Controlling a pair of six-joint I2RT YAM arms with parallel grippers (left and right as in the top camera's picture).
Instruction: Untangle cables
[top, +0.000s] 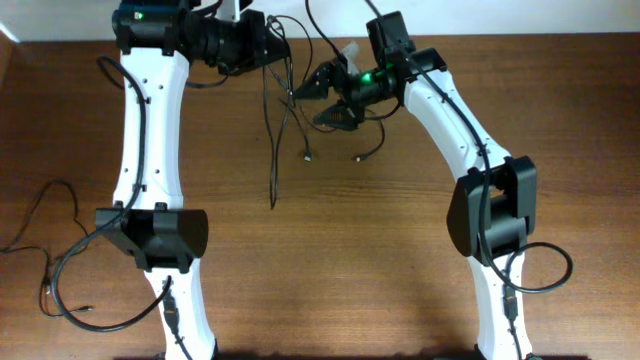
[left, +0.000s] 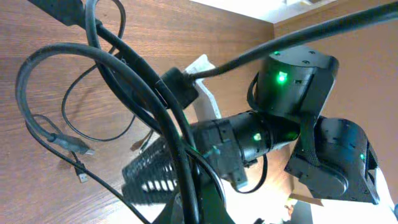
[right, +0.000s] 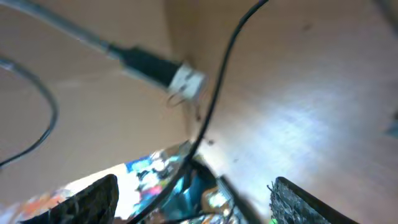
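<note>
Several thin black cables (top: 277, 120) hang in loose strands from my left gripper (top: 272, 45) at the back of the table. Their small plug ends (top: 307, 155) dangle just above the wood. In the left wrist view the cables (left: 143, 93) run down close to the lens into my left gripper (left: 208, 211), which is shut on them. My right gripper (top: 316, 100) is just right of the hanging strands, its fingers spread. In the right wrist view one thin cable (right: 217, 93) passes between the open fingers (right: 93, 199), untouched by either pad. A plug (right: 168, 71) hangs beyond it.
Another loose black cable (top: 45, 255) curls on the wooden table (top: 380, 250) at the left, beside the left arm's base. A small white camera mount shows on the right gripper. The table's back edge (top: 500, 35) lies close behind both grippers.
</note>
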